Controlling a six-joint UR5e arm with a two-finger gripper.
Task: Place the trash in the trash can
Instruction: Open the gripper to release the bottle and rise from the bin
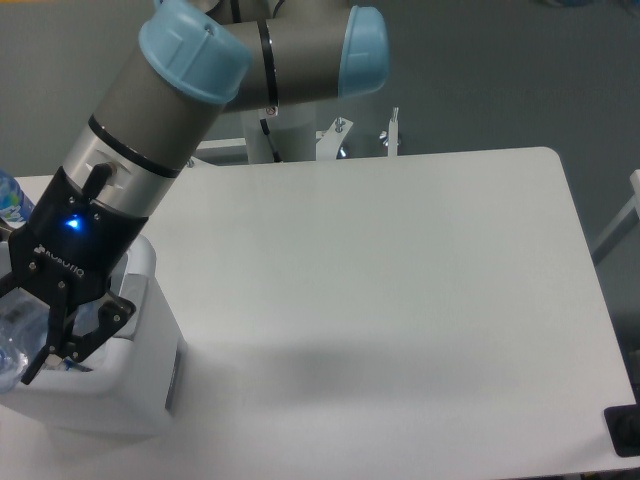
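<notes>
The trash in view is a clear crinkled plastic bottle at the far left edge of the frame. My gripper is shut on it, with one black finger showing on its right side and the other cut off by the frame edge. Bottle and gripper hang over the open top of the trash can, a white boxy bin at the table's front left corner. The bottle's lower end sits at about rim height, partly hidden by the fingers.
A blue-labelled object peeks in at the left edge behind the bin. The arm's base and metal brackets stand behind the white table. A black item sits off the front right corner.
</notes>
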